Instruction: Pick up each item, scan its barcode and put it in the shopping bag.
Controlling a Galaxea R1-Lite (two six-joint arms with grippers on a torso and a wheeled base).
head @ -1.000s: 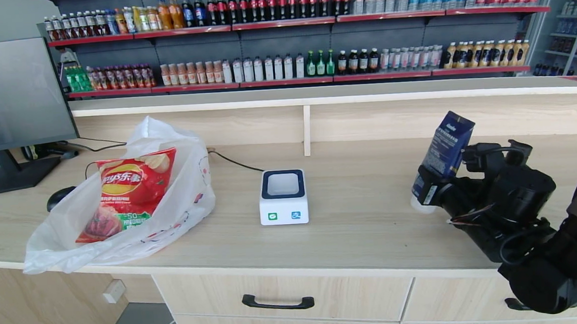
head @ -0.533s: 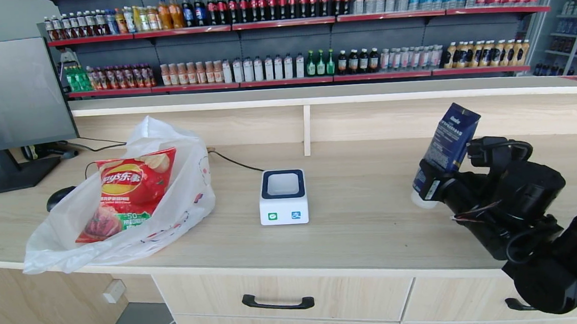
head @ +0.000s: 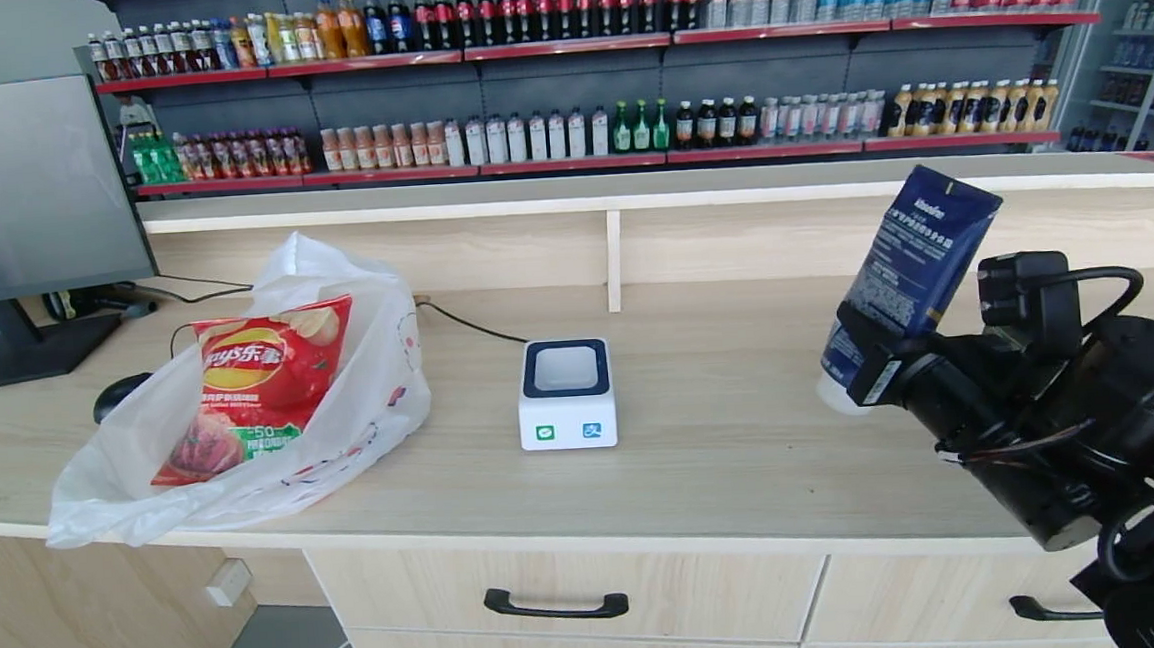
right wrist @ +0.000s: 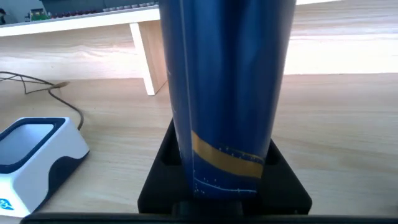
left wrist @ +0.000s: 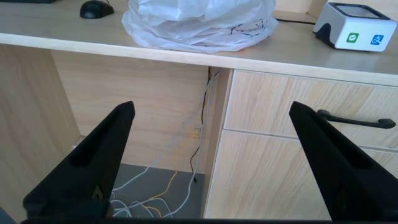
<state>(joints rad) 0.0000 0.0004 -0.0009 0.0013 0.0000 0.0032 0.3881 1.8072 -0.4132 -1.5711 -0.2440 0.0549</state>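
The tube (head: 909,259) is dark blue with a gold band, the crisp packet (head: 255,384) red, the shopping bag (head: 386,391) white.

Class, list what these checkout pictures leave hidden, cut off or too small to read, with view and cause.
- Barcode on the dark blue squeeze tube: head view, print too small; right wrist view, none on the facing side.
- Anything under the red crisp packet: head view, the white plastic shopping bag's folds cover it.
- White scanner box: right wrist view, cut off by the picture's edge.
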